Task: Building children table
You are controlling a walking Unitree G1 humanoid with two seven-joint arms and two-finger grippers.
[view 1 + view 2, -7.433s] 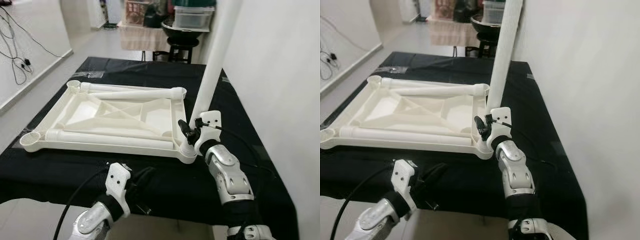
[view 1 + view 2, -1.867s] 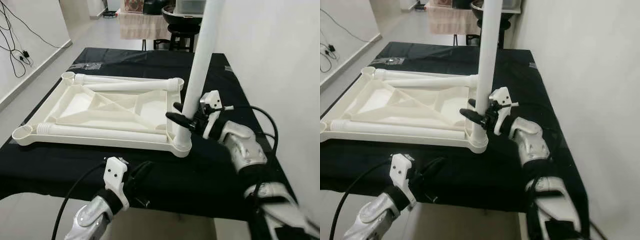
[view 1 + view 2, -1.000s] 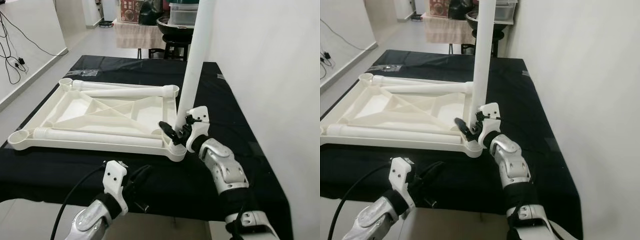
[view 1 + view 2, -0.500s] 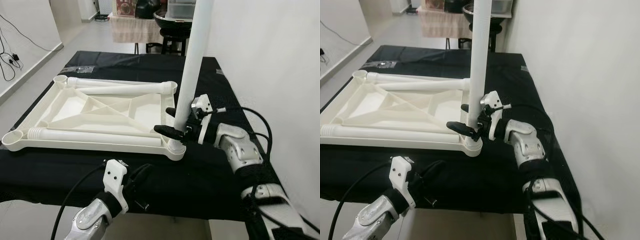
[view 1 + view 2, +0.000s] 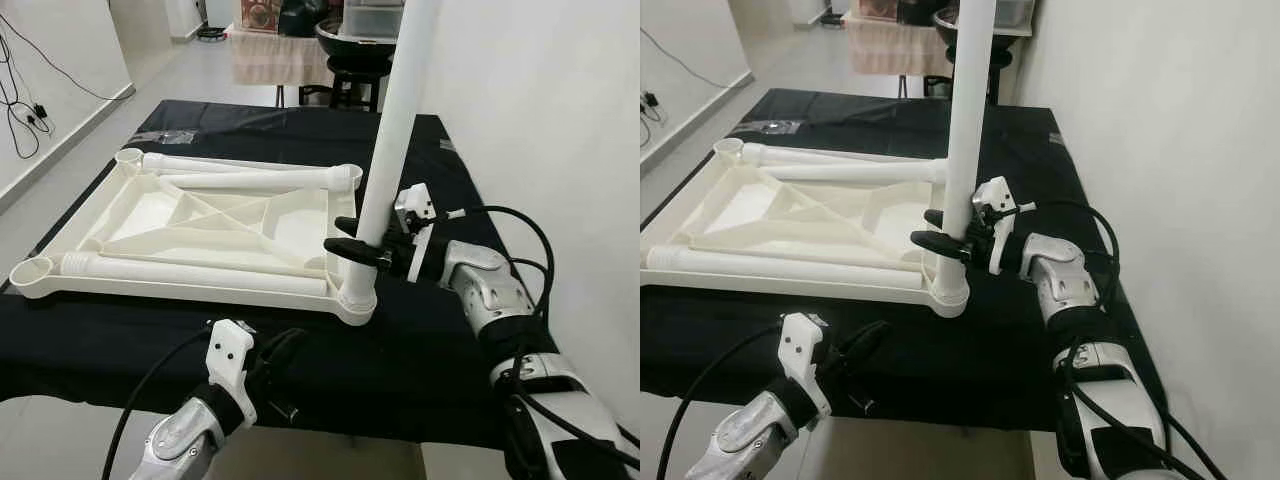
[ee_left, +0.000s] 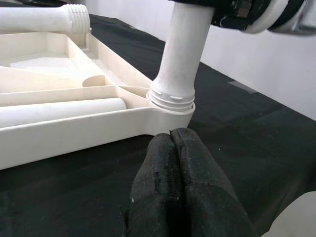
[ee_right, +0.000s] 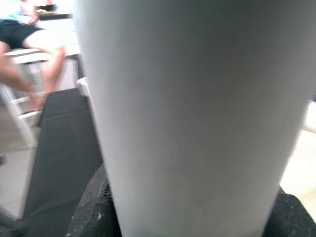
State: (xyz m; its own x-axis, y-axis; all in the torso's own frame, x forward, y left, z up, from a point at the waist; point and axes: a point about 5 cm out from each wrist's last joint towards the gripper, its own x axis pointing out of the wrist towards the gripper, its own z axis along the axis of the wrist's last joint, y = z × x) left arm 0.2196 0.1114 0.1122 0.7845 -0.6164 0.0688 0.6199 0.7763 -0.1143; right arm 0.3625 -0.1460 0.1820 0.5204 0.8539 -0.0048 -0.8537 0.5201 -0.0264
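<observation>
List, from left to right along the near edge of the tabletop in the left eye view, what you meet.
Open corner socket → loose leg lying in the tabletop → upright leg seated in the corner socket → right gripper clamped on it.

No text, label, brand, number or sign can be read anywhere in these views. The white plastic parts are plain, and the boxes far behind the bench are too small and blurred to make out any lettering.
</observation>
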